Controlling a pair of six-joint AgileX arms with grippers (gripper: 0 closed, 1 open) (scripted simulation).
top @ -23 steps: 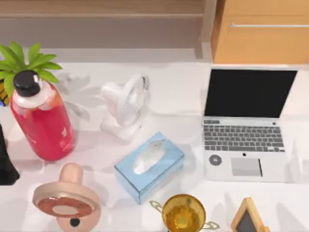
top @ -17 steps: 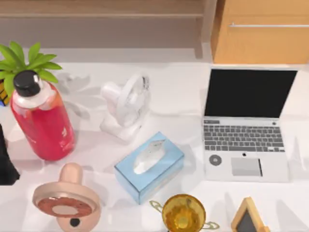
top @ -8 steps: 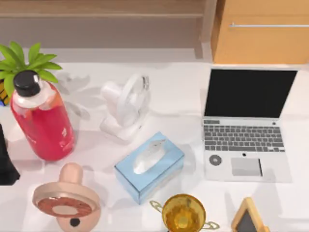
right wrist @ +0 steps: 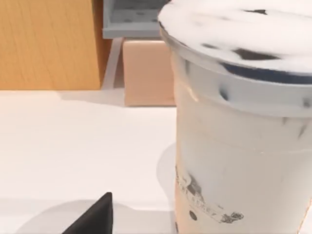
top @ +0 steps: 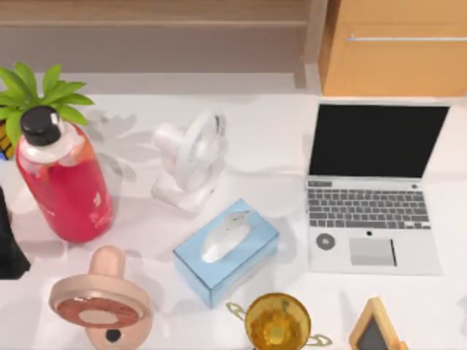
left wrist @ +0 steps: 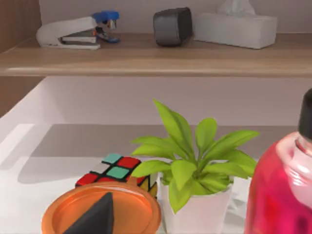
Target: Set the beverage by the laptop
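Approach stage: your left tool (top: 9,244) waits beside the beverage (top: 64,182), grip state unreadable; next, grasp it and carry toward the laptop (top: 372,186).

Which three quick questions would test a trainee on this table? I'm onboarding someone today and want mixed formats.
1. True or false: the large clear bottle of red-pink liquid with a black cap touches the slim silver laptop.
2. What lies nearest between them? A) light blue tissue box B) golden trophy cup C) green potted plant
3. Fill in: the bottle stands on the table's ___ side.

Key: 1 false; 2 A; 3 left.
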